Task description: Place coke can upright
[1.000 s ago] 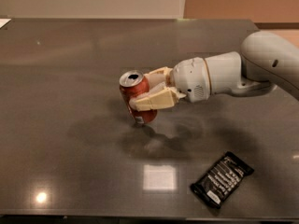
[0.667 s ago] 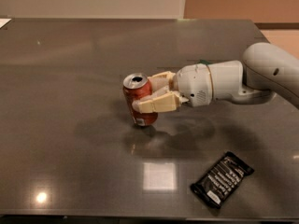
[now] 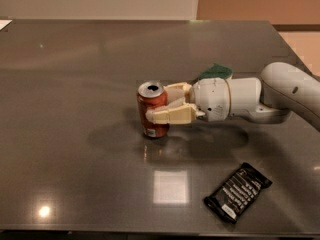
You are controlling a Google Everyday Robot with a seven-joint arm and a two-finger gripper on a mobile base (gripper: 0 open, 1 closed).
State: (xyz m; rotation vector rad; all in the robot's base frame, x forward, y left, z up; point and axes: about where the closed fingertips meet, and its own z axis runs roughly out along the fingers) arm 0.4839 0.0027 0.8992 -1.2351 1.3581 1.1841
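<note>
The coke can (image 3: pixel 150 99) is red with a silver top and stands upright on the dark table (image 3: pixel 75 84), near the middle. Its base rests on the surface. My gripper (image 3: pixel 159 104) reaches in from the right, level with the can's middle. Its cream fingers (image 3: pixel 172 115) are closed around the can, one on the near side and one on the far side. The white arm (image 3: pixel 250 99) stretches off to the right edge.
A green sponge (image 3: pixel 216 72) lies just behind the wrist, partly hidden by it. A black packet (image 3: pixel 237 191) lies at the front right. The table's front edge runs along the bottom of the view.
The gripper has moved right and down with the can. The can was tilted and slightly raised; now it stands upright on the table.
</note>
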